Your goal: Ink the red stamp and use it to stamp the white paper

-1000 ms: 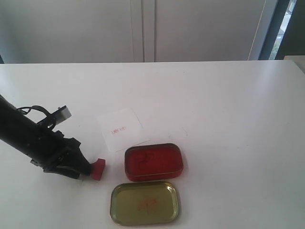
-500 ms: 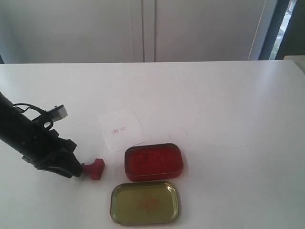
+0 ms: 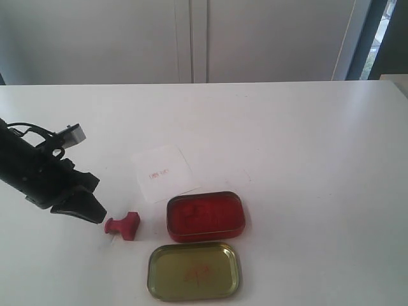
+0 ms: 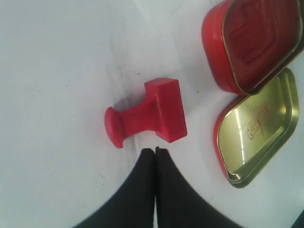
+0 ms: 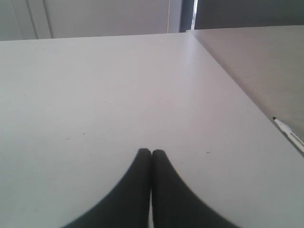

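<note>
A: What's changed since a second ago?

B: My left gripper (image 3: 99, 217) has backed off to the left. It was up against the red stamp (image 3: 123, 225). Now there's a gap, and the fingers have closed on nothing. The stamp's knob shows where the gripper covered it before.

A: And the stamp?

B: It's on its side on the table (image 3: 287, 140), knob to the left and block to the right. It's just left of the red ink tin (image 3: 205, 217) and nearer than the white paper (image 3: 162, 172). The gold lid (image 3: 194, 271) lies open side up, near side of the tin.

A: Arm pose?

B: It comes in from the left edge, slanting down, tips aimed at the knob. My right gripper (image 5: 151, 152) is pressed closed over bare table.
</note>
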Robot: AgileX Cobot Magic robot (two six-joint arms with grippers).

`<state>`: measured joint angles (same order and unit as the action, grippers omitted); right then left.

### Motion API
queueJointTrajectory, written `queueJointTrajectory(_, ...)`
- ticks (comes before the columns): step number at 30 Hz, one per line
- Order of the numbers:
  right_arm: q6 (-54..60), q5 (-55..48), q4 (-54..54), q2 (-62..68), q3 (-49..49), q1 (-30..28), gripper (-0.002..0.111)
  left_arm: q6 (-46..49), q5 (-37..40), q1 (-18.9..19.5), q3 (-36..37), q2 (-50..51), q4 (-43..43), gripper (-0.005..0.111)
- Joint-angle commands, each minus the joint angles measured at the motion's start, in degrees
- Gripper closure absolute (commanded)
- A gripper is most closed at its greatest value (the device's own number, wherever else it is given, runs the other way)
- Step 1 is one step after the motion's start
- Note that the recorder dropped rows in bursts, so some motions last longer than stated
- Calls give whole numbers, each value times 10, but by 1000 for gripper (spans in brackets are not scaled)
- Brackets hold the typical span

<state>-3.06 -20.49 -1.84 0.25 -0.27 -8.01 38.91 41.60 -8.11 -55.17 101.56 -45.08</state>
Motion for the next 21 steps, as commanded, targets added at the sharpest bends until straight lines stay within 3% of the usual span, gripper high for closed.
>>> queueJointTrajectory(1, 3, 8, -2, -3, 3, 2, 108, -17, 15, 1, -3, -12, 0, 107)
queueJointTrajectory(21, 3, 8, -1, -3, 3, 2, 108, -183, 1, 0, -3, -101, 186, 107)
